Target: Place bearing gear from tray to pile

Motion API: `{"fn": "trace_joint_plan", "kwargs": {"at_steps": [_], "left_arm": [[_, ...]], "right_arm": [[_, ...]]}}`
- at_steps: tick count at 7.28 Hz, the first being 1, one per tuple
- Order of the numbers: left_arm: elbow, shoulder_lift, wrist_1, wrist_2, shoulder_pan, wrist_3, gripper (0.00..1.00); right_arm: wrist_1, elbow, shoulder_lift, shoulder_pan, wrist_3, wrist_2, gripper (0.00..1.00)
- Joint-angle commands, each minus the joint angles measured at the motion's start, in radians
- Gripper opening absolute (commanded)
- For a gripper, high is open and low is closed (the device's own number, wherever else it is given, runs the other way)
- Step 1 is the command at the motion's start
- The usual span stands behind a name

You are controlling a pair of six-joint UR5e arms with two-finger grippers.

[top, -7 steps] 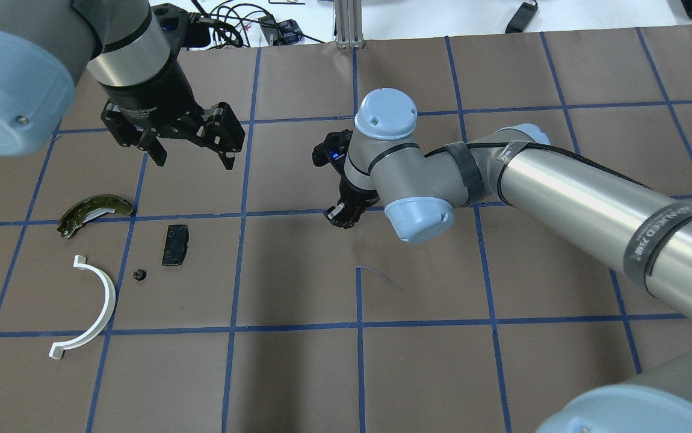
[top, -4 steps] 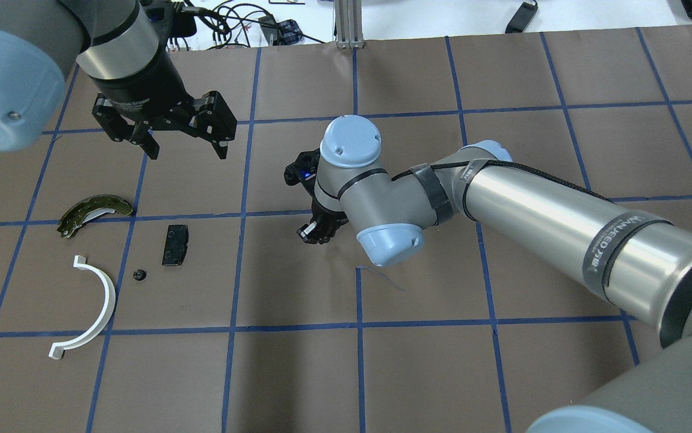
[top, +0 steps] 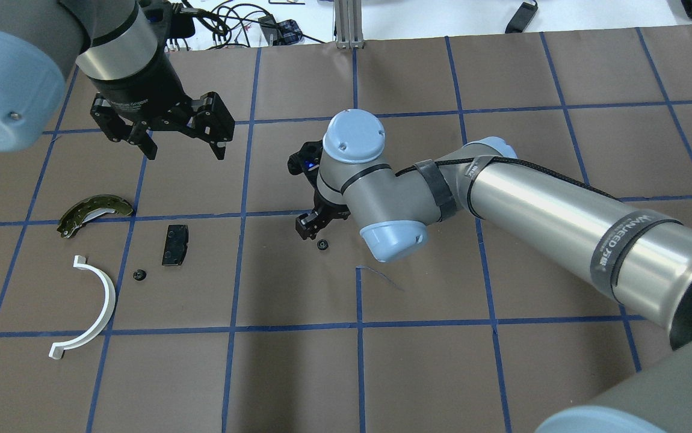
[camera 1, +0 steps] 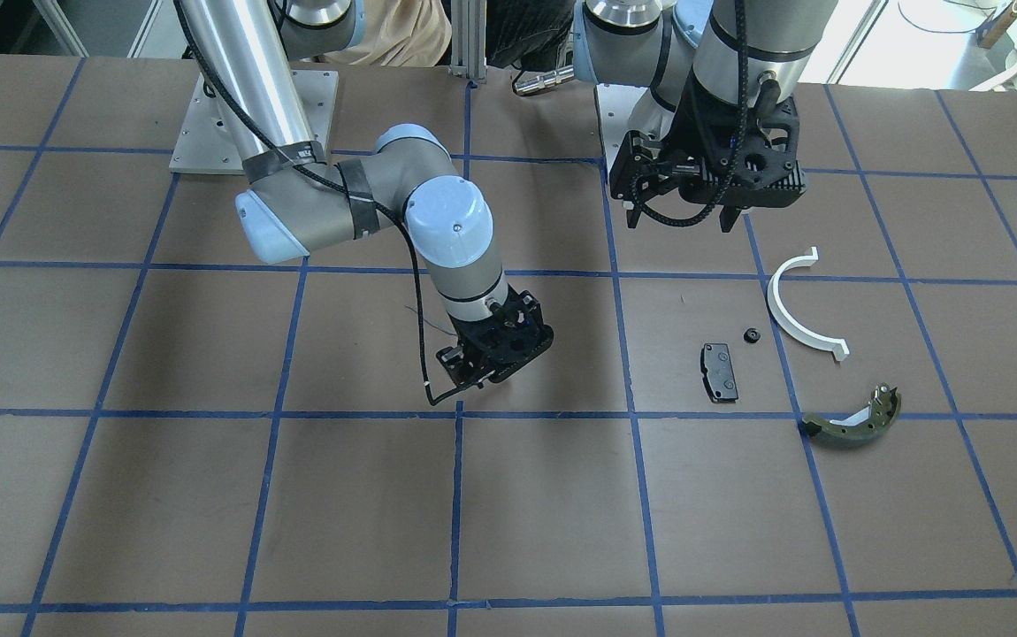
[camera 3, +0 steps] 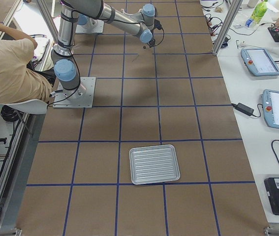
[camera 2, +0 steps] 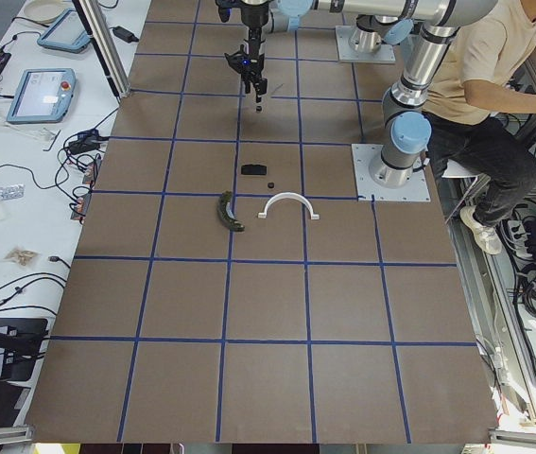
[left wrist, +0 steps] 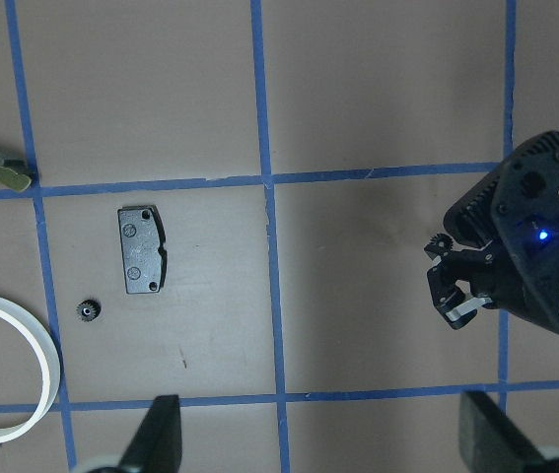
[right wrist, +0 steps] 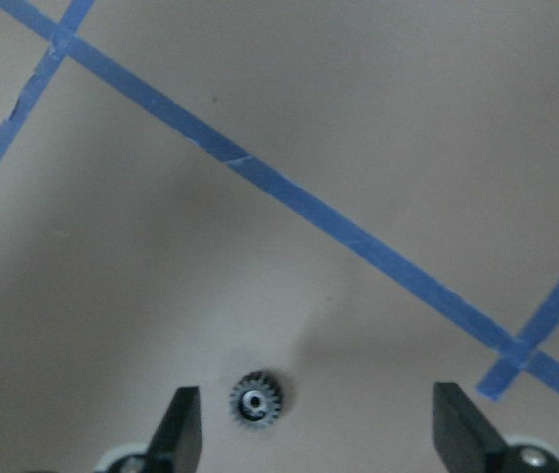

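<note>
A small black bearing gear (top: 322, 245) lies on the brown table, just under my right gripper (top: 315, 230). In the right wrist view the gear (right wrist: 256, 401) sits on the table between the gripper's spread fingertips; my right gripper (right wrist: 320, 434) is open and touches nothing. The pile lies to the left: an olive brake shoe (top: 94, 211), a white half-ring (top: 96, 307), a black pad (top: 175, 245) and a second small gear (top: 138, 275). My left gripper (top: 185, 149) hangs open and empty above the table behind the pile.
A silver tray (camera 3: 154, 163) lies empty far to the robot's right. The right arm's long forearm (top: 562, 204) stretches across the right half of the table. Cables lie past the table's far edge (top: 231, 24).
The right arm swung left with the gear, then its gripper opened; the gear now lies on the table below it. The left gripper drew back a little, to the left.
</note>
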Motion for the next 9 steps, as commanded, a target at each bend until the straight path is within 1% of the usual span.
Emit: {"fn": "trace_joint_plan", "kwargs": {"at_steps": [1, 2, 3, 4, 5, 6, 7, 8, 9], "left_arm": [[-0.017, -0.044, 0.019, -0.006, -0.009, -0.007, 1.00], [-0.021, -0.078, 0.029, -0.006, -0.019, -0.012, 1.00], [-0.030, -0.121, 0.047, -0.006, -0.045, -0.019, 1.00], [-0.070, -0.177, 0.134, -0.011, -0.084, -0.079, 1.00], [-0.154, -0.223, 0.305, -0.014, -0.140, -0.143, 1.00], [-0.234, -0.269, 0.458, -0.012, -0.182, -0.191, 1.00], [-0.289, -0.309, 0.554, -0.014, -0.219, -0.264, 1.00], [-0.303, -0.351, 0.599, -0.012, -0.245, -0.279, 1.00], [-0.304, -0.388, 0.630, -0.012, -0.263, -0.280, 1.00]], "right_arm": [[0.143, 0.004, -0.076, -0.177, 0.000, -0.012, 1.00], [0.208, 0.004, -0.144, -0.262, 0.000, -0.010, 1.00], [0.327, 0.001, -0.205, -0.346, 0.000, -0.013, 1.00], [0.424, 0.000, -0.265, -0.406, 0.000, -0.016, 1.00], [0.517, 0.000, -0.334, -0.437, 0.003, -0.019, 1.00], [0.603, -0.003, -0.397, -0.451, 0.003, -0.077, 1.00], [0.642, -0.002, -0.458, -0.457, 0.001, -0.119, 1.00], [0.676, -0.002, -0.504, -0.473, 0.012, -0.124, 1.00], [0.696, -0.003, -0.549, -0.486, 0.097, -0.133, 1.00]]}}
